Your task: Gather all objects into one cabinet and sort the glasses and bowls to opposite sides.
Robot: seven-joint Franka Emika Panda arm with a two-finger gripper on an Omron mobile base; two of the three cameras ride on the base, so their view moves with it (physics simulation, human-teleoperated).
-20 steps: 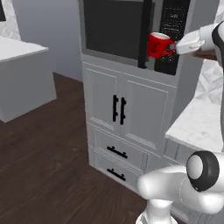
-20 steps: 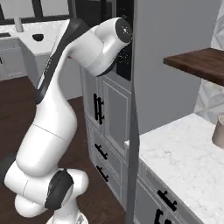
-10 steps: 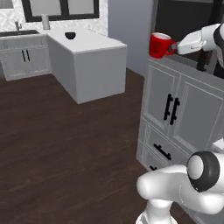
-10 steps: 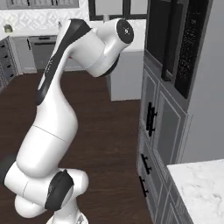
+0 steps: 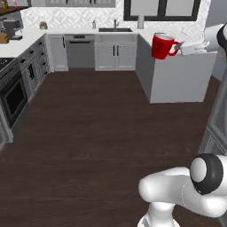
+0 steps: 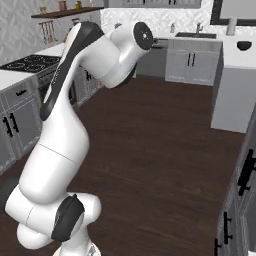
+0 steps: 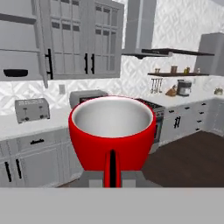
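The red cup (image 5: 162,46) is up in the air, far from the floor, with the jaws closed on its handle (image 7: 112,168). It looks hard, shiny and light, so it could slip or break if it drops. The handle is a good place to hold it. It stands upright and looks empty. A black bowl (image 7: 15,72) sits in the open grey cabinet (image 7: 26,43) on the left.

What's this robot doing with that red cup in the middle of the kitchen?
The robot's gripper holds a red cup by its handle, upright and high above the dark floor. Ahead in the hand view, an open upper cabinet has a black bowl on its shelf, above a counter with a silver toaster. The cup is not put away yet.
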